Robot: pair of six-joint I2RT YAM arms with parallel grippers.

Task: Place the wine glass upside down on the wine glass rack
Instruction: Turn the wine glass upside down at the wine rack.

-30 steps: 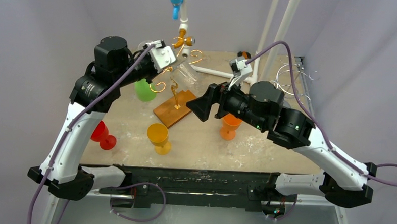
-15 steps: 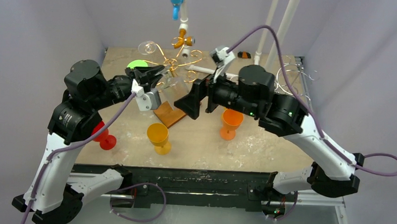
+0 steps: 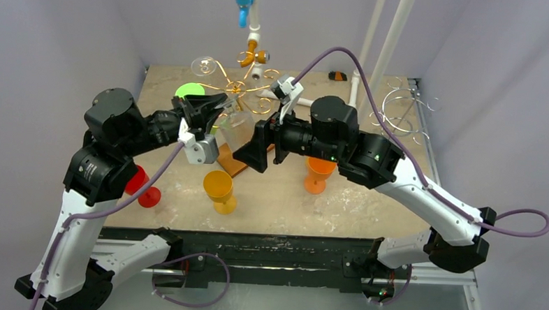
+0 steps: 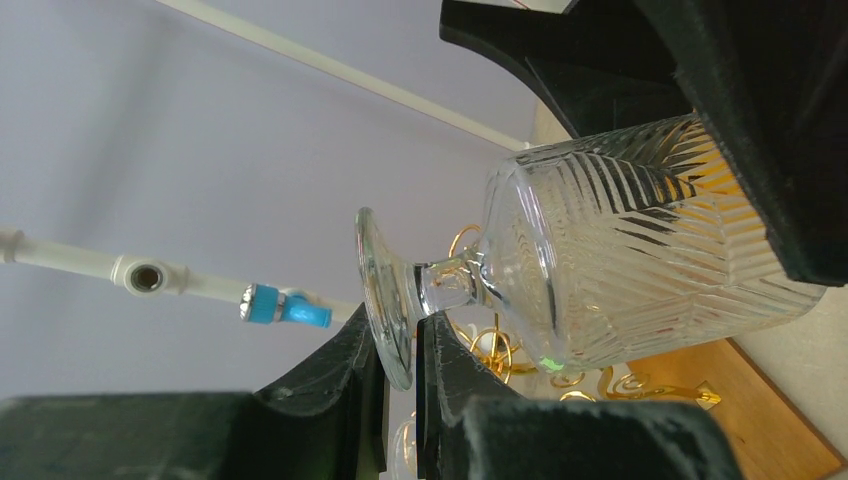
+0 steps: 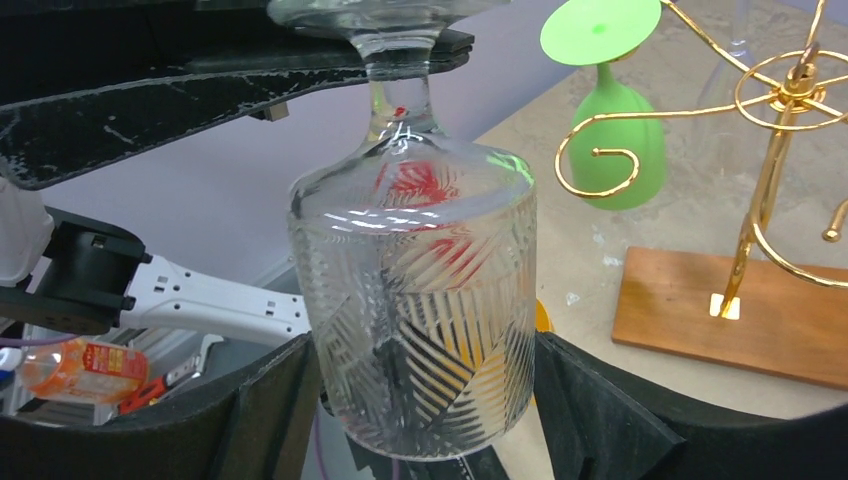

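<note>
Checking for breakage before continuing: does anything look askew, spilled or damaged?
Nothing looks broken or spilled. The clear ribbed wine glass hangs tilted in mid-air, pinched by its foot rim in the left pincer, the right pincer flanking its bowl.

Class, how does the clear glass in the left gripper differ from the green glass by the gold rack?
The clear glass is see-through with a cut pattern; the green glass is opaque and plain. The clear glass has a straight-sided bowl, the green glass a rounded one. The left gripper pinches the clear glass by its foot; the green glass is ungripped. Both have stems.
</note>
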